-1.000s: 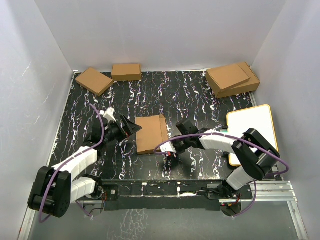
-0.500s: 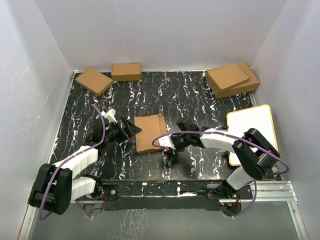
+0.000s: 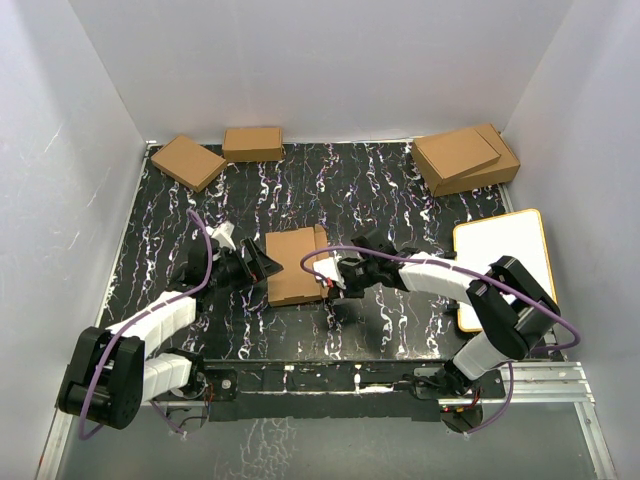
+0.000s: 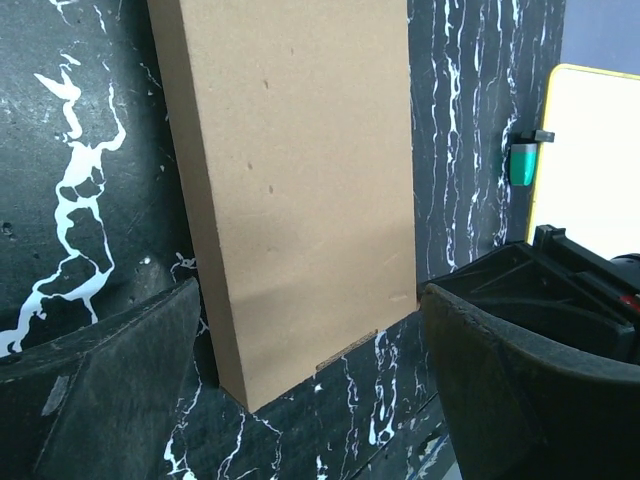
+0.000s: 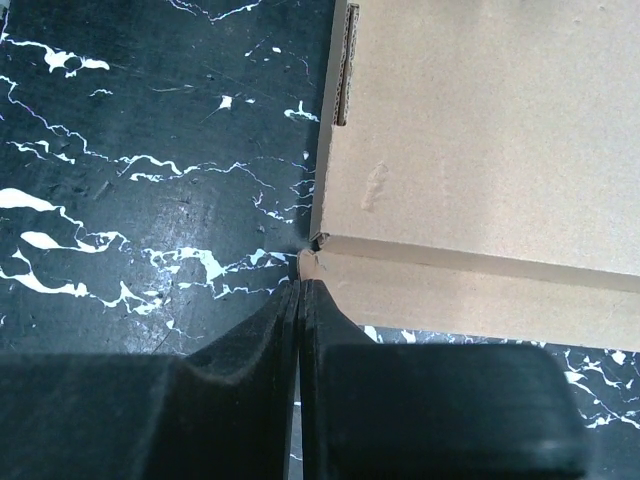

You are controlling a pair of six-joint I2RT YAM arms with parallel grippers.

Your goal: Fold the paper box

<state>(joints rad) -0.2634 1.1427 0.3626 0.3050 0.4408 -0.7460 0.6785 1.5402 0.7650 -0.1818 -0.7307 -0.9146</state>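
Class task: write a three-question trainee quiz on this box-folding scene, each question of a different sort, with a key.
1. True or false: the right gripper is shut, its tips at a corner of the paper box.
2. Multiple choice: the left gripper is A) open, B) shut on the paper box, C) out of every view.
3. Fill in: the white board lies on the robot's ____ side.
Key: 1 true; 2 A; 3 right.

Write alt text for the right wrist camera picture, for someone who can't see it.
The shut right claw touches its tips to the near corner of a flat brown cardboard box, which lies on a black tabletop with white veins.
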